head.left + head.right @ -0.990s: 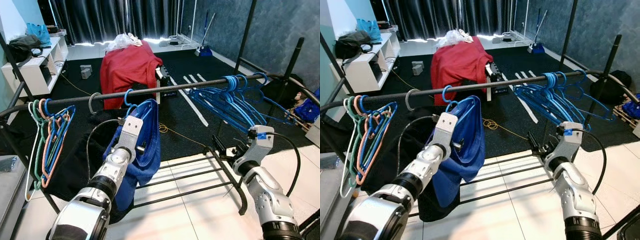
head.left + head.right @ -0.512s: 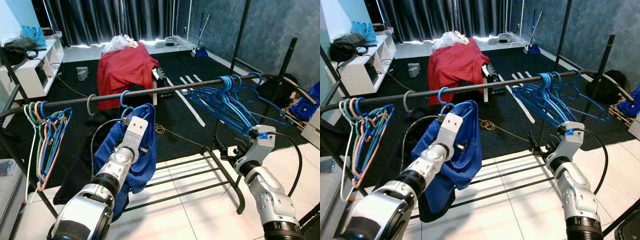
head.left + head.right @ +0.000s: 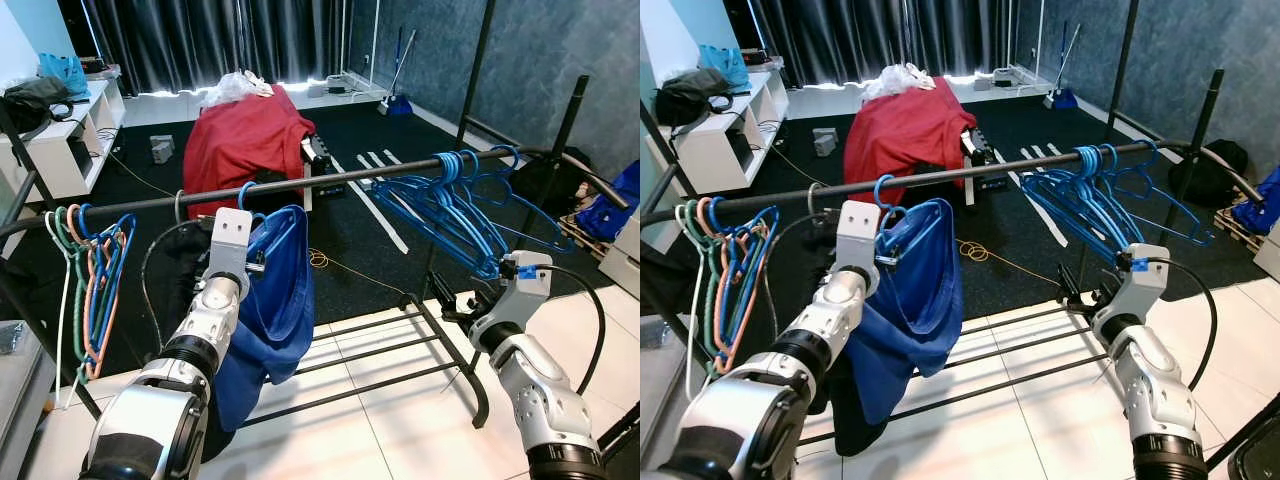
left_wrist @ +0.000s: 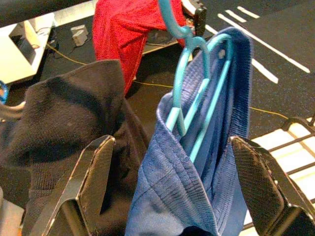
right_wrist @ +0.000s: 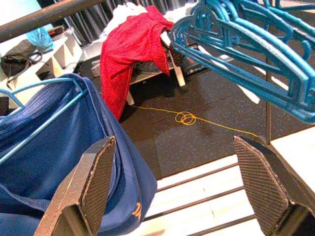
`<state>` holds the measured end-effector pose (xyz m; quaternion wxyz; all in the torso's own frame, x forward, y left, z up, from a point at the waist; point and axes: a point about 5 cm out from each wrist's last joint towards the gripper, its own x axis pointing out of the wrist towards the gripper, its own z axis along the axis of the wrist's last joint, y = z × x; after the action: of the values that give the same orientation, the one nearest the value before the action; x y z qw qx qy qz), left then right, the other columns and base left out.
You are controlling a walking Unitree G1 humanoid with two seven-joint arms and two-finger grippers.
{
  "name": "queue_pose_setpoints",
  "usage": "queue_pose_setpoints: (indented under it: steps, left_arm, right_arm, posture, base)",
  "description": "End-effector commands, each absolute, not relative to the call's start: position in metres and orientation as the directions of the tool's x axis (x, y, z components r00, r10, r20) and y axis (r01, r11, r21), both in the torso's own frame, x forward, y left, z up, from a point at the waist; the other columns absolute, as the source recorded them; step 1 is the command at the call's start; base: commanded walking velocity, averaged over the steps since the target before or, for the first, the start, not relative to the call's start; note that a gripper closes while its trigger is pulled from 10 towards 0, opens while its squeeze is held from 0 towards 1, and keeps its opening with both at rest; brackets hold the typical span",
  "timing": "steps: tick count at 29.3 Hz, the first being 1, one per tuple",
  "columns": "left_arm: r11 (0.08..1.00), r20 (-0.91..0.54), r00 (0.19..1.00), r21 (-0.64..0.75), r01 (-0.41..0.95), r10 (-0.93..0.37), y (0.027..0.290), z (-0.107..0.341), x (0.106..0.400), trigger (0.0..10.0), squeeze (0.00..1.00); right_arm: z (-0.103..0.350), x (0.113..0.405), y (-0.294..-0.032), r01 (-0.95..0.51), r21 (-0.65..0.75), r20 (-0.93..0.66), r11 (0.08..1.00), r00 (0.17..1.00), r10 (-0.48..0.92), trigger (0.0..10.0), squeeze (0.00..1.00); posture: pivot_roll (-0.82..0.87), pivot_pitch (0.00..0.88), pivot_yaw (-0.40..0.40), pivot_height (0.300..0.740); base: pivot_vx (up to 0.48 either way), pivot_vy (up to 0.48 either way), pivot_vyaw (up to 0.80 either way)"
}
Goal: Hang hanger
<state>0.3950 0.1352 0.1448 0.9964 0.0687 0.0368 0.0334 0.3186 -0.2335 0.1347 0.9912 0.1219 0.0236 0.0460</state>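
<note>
Jaws, left gripper (image 4: pixel 172 196): fingers spread wide, nothing clasped between them; the blue garment (image 3: pixel 915 300) and its light-blue hanger (image 4: pixel 197 93) sit in the gap, with no finger seen touching either. Jaws, right gripper (image 5: pixel 182 187): likewise spread wide and holding nothing.

Change since the earlier frames: the left arm has swung toward the robot's left. Its wrist block, which lay in front of the garment half a second ago, now stands at the garment's left edge just below the rail (image 3: pixel 330 178). The garment shows more fully and hangs flatter than before. The right arm has kept nearly the same place throughout.

Left arm: raised from the lower left, forearm sloping up to the rail, wrist upright beside the hanger's hook (image 3: pixel 243 192).

Right arm: bent, forearm rising from the lower right, its wrist below the bunch of blue hangers (image 3: pixel 455 205) and apart from them.

Hanger: hooked over the rail, carrying the blue garment, between a grey hook (image 3: pixel 180 205) and the bunch of blue hangers.

Other items: mixed-colour hangers (image 3: pixel 90 280) at the rail's left end; a dark garment (image 4: pixel 64 128) behind the blue one; a red cloth (image 3: pixel 245 140) draped over furniture beyond; white shelving (image 3: pixel 60 150) at far left.
</note>
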Motion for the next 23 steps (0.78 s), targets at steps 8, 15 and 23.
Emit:
queue_pose_setpoints:
  steps: [8,15,23]
  left_arm:
    - [0.975,-0.158,0.987,0.223,0.02,0.016,0.133,0.137,0.395,10.0,0.0]
    - [0.943,-0.297,0.953,0.329,0.049,0.054,0.137,0.114,0.388,10.0,0.0]
    - [0.931,-0.368,0.922,0.364,0.025,0.12,0.148,0.101,0.382,10.0,0.0]
  right_arm:
    - [0.132,0.312,-0.228,-0.088,0.261,-0.041,0.961,0.994,0.102,10.0,0.0]
    - [0.13,0.308,-0.228,-0.076,0.256,-0.045,0.964,0.995,0.09,10.0,0.0]
    - [0.128,0.3,-0.231,-0.052,0.256,-0.047,0.965,0.997,0.066,10.0,0.0]
  posture:
    - [-0.19,0.0,0.035,0.74]
    - [-0.22,0.0,0.055,0.74]
    - [-0.24,0.0,0.076,0.74]
  base:
    - [0.0,0.0,0.0]
    - [0.0,0.0,0.0]
    - [0.0,0.0,0.0]
